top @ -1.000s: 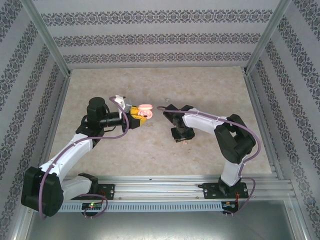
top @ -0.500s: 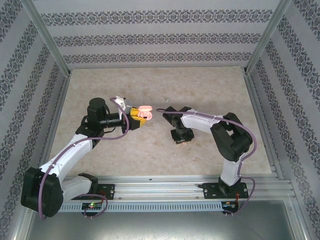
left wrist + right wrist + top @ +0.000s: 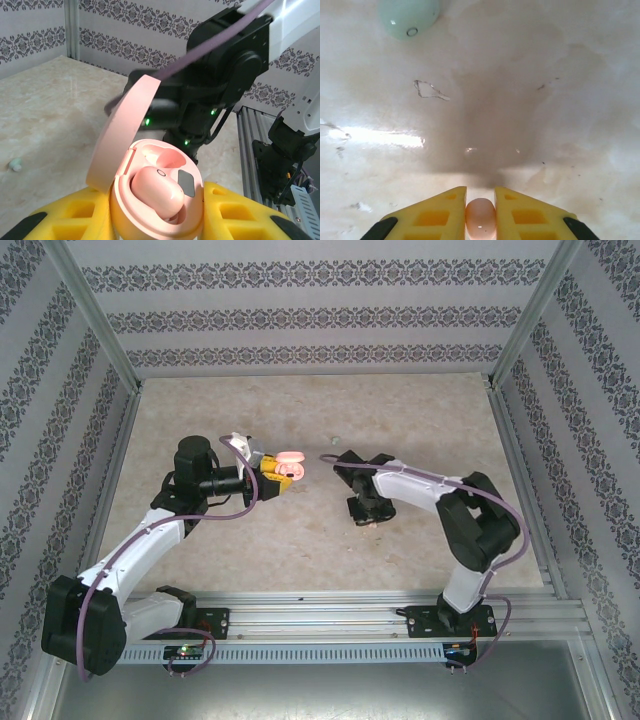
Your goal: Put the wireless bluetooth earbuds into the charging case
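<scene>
I had the left pincer (image 3: 158, 222) clamped on the open pink charging case (image 3: 131, 125), lid up to receive, while right of the case my right pincer (image 3: 480, 192) pinched a pink earbud (image 3: 480, 220) low over the counter (image 3: 520, 125).

Marbled tabletop (image 3: 330, 405), perhaps scuffed, inside patterned walls (image 3: 320, 320)

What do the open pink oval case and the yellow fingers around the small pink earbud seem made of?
Open pink oval case: probably moulded plastic, smooth satin, soft highlights on its lid. Yellow fingers: likely matte plastic, perhaps printed; dull, with recessed pockets.
</scene>
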